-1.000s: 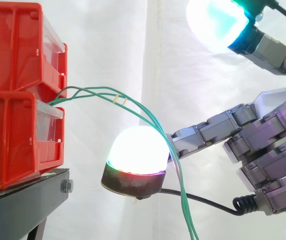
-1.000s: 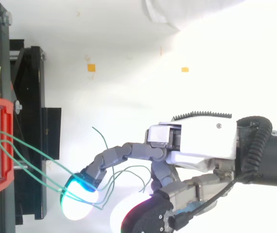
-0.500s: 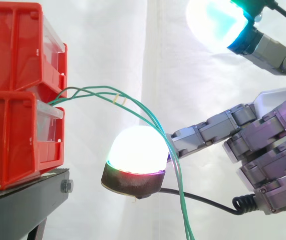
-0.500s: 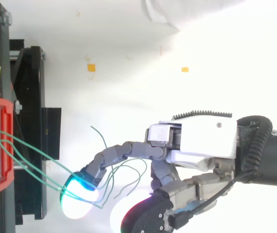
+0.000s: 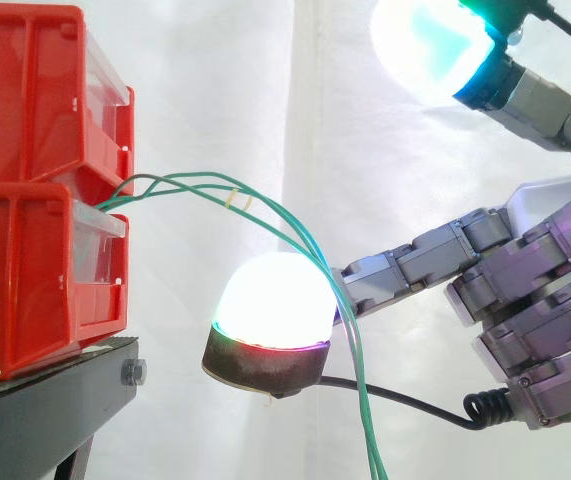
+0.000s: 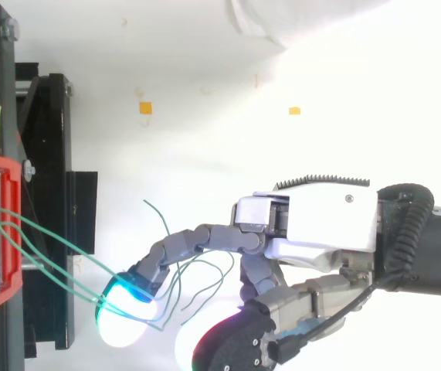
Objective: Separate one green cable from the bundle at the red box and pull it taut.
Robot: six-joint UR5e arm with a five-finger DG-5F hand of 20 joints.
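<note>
Hand stays put off the red box; only loose cable ends stir.
I keep the hand half open, gripping nothing: one outstretched fingertip sits among the green cables, which still arc slack from the box's front and droop past it. Their free ends have curled slightly since a second ago, so I judge no strand is parted yet.

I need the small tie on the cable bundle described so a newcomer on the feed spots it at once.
Start at the stacked red bins on the black stand, in the side view. Follow the green cables arching out from between them; just past the crest sit pale yellowish wraps, the only non-green marks on the strands.
</note>
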